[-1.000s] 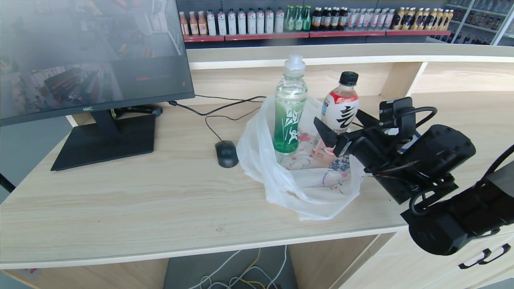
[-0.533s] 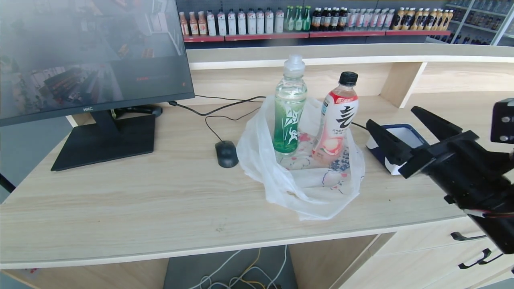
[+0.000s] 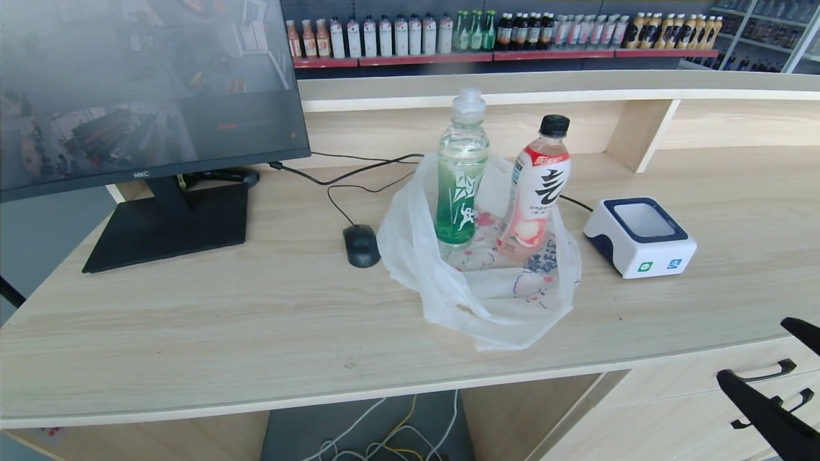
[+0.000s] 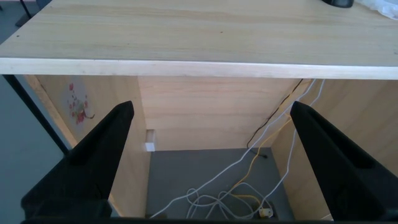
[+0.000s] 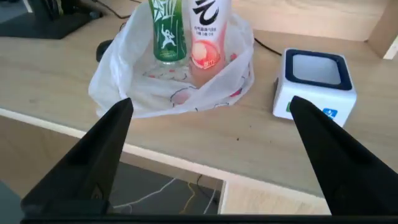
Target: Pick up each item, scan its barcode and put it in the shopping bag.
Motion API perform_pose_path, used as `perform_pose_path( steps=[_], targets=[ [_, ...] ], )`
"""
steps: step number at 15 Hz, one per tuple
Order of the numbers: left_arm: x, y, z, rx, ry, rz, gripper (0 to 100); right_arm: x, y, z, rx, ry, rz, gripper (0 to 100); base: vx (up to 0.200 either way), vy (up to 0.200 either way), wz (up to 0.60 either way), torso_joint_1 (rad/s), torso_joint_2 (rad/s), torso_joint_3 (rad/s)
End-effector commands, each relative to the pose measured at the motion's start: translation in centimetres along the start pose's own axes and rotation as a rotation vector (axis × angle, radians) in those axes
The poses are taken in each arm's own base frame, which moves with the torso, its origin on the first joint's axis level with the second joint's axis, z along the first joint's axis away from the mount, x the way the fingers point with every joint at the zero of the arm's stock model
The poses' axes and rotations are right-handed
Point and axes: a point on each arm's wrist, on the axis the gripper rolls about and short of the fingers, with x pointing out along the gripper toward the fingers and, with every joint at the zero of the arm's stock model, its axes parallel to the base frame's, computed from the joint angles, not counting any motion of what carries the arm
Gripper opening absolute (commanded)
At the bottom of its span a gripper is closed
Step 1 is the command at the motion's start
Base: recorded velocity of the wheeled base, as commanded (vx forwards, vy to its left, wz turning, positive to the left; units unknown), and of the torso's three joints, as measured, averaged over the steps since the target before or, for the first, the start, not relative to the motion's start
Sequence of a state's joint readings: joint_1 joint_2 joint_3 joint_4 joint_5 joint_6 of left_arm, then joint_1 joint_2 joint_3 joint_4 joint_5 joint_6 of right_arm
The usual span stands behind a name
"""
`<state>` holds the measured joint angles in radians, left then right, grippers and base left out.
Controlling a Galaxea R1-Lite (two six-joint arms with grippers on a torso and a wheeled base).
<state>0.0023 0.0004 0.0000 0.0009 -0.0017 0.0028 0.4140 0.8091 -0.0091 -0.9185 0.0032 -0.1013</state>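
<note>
Right end effector point(image 3: 753, 350) and left end effector point(image 4: 212, 107) both wide, empty — green bottle point(image 3: 461, 186), pink bottle point(image 3: 535, 192) upright in the shopping bag point(image 3: 416, 256).

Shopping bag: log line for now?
shopping bag: green bottle, pink bottle upright inside | right hand: open, empty | left hand: open, empty

Green bottle point(image 3: 460, 186), pink bottle point(image 3: 535, 192), upright in white bag point(image 3: 442, 282)

The desk point(image 3: 192, 333) is viewed from above by the head camera; its front edge is faced closely by both wrist cameras.
</note>
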Motion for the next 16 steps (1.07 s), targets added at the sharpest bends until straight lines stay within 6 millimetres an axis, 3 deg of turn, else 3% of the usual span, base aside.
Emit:
perform_pose_path(
  steps=[1, 3, 6, 9, 15, 16],
  targets=[
    [0.0, 0.0, 0.0, 0.000, 0.000, 0.001, 100, -7.7, 0.3, -2.7, -0.037, 0.061, -0.013, 100, 0.000, 0.000, 0.00, 0.000, 0.00, 0.000],
    [0.0, 0.0, 0.0, 0.003, 0.000, 0.001, 100, -9.6, 0.5, -4.2, -0.088, 0.124, -0.010, 100, 0.000, 0.000, 0.00, 0.000, 0.00, 0.000],
    [0.0, 0.0, 0.0, 0.002, -0.001, 0.001, 100, -10.4, 0.7, -6.1, -0.106, 0.100, -0.012, 100, 0.000, 0.000, 0.00, 0.000, 0.00, 0.000],
    [0.0, 0.0, 0.0, -0.001, -0.001, 0.001, 100, -10.4, 0.8, -6.3, -0.079, 0.115, -0.021, 100, 0.000, 0.000, 0.00, 0.000, 0.00, 0.000],
    [0.0, 0.0, 0.0, 0.003, 0.000, -0.001, 100, -9.1, 1.1, -6.2, 0.028, 0.289, -0.435, 100, 0.000, 0.000, 0.00, 0.000, 0.00, 0.000],
    [0.0, 0.0, 0.0, 0.003, 0.000, -0.001, 100, -9.2, 1.2, -6.2, 0.028, 0.271, -0.435, 100, 0.000, 0.000, 0.00, 0.000, 0.00, 0.000]
  ],
)
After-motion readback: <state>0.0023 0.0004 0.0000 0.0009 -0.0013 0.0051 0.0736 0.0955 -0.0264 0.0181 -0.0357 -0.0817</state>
